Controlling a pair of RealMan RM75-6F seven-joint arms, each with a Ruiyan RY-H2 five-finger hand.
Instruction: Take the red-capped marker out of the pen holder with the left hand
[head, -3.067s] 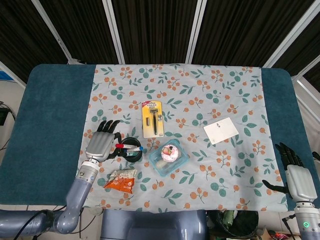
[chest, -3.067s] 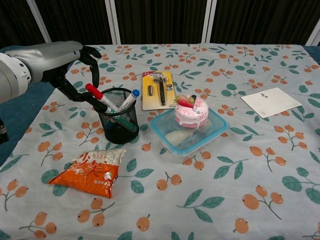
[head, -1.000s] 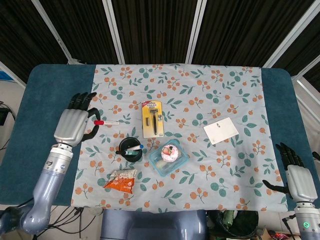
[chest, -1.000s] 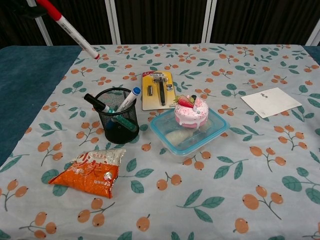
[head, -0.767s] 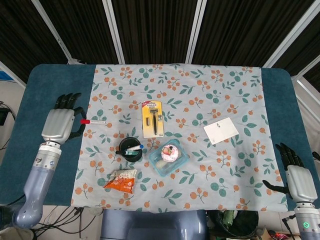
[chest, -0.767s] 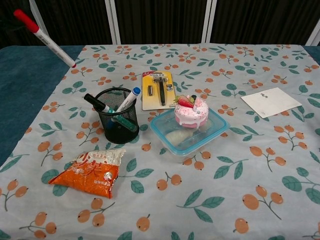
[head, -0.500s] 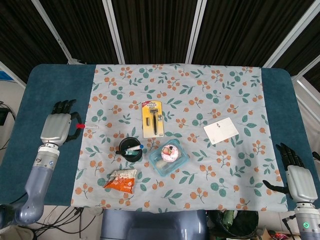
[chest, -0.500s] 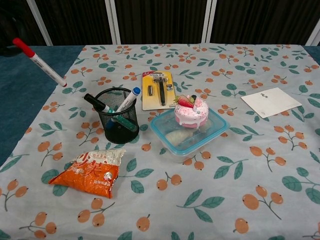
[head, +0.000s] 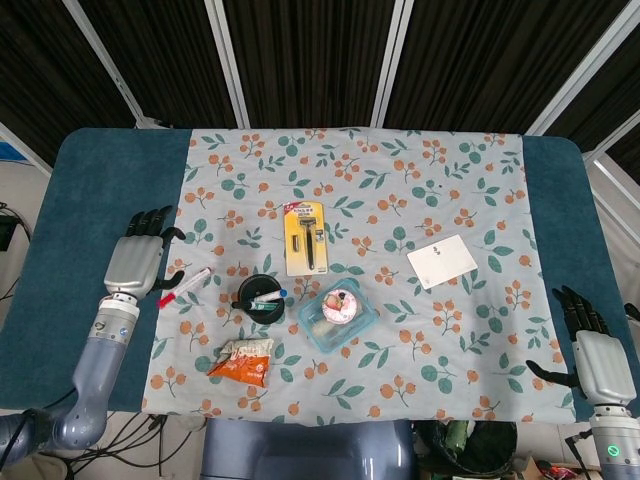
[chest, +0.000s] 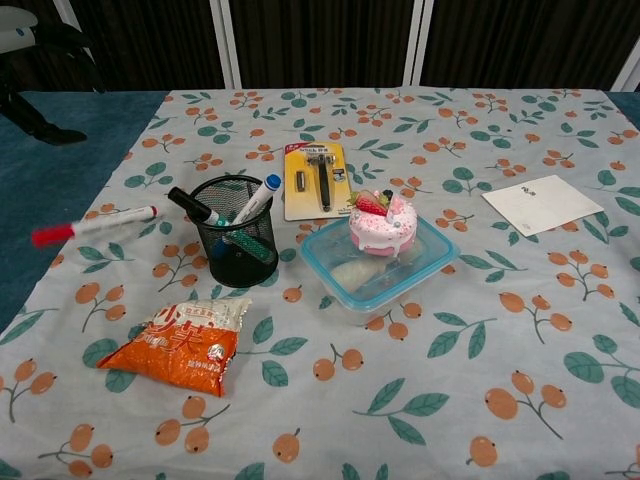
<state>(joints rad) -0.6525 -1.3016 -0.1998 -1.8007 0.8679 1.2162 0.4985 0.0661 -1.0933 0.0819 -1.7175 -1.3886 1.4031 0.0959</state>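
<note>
Floral-clothed surface (head: 470, 180) carries the pen holder (chest: 234, 232), and the red-capped marker (chest: 92, 224) is still falling left of it, already out, since the left hand (head: 137, 262), fingers spread and holding nothing, hovers further left.

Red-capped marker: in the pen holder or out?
Out. The red-capped marker is still falling towards the tablecloth left of the pen holder, apart from the left hand.

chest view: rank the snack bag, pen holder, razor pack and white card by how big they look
1. snack bag, largest, though it lies nearest the camera
2. pen holder
3. razor pack and white card: these look alike, and both lie farther back, so I would not rank them
</note>
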